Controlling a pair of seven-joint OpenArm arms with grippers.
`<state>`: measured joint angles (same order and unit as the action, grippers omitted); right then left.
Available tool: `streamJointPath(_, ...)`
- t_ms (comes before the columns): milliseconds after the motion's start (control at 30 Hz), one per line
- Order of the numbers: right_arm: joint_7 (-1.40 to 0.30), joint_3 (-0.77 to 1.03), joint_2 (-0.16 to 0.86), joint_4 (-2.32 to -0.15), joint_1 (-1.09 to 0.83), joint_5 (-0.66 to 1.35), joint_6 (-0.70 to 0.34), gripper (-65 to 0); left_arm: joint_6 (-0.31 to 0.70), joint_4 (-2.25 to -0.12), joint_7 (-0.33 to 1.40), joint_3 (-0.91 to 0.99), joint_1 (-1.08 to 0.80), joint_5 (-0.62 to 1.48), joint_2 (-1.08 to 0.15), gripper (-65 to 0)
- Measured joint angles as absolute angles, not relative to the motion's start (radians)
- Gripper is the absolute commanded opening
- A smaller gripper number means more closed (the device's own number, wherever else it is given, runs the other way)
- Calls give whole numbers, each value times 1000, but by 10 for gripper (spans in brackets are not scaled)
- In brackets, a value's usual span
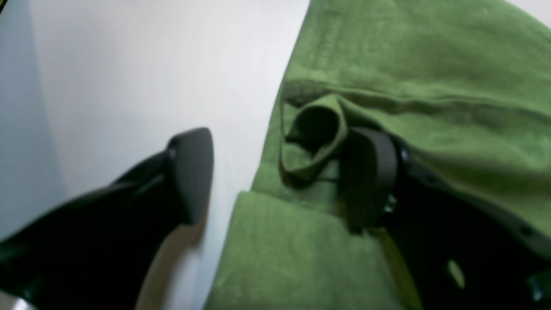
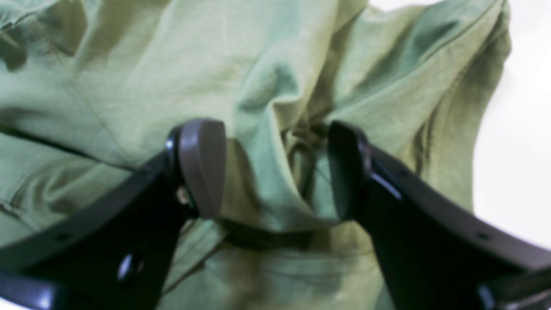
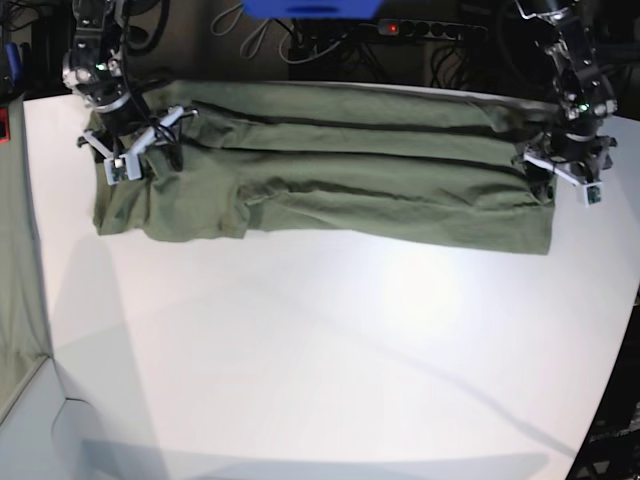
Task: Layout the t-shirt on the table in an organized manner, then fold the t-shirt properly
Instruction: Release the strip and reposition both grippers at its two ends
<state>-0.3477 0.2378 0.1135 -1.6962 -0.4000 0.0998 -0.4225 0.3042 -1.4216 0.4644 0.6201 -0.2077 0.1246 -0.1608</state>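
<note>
Bright, seemingly motion-blurred wrist views

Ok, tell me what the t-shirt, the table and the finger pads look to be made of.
T-shirt: soft olive knit, probably cotton; it creases, rolls at the hem and shows a fuzzy matte weave.
Table: smooth white matte top, perhaps laminate; only a soft sheen.
Left end effector finger pads: dark, smooth, rounded, likely rubber or plastic; too blurred to be sure.

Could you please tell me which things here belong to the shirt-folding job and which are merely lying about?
Belonging to the job:
t-shirt
table
left gripper
right gripper

Lying about:
grey-green cloth strip
power strip
</note>
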Motion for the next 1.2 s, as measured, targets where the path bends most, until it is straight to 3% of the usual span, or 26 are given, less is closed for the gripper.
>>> streamJointPath(333,-353,252,90,-1821,-344,94,-427,-266,300,-1481,468,725,-208,123,-133,-194)
streamJointPath(700,-494,249,99,-1648,-117,89,-423,-266,304,-1549,466,749,-255,127,-133,-195)
streamJointPath(1100,-501,249,99,-1547,-117,91,-423,-272,300,-1546,467,783,-204,124,-135,-194)
streamJointPath(1200,-501,249,99,-1534,-117,90,-423,-321,300,-1546,468,779,-202,123,-132,-194)
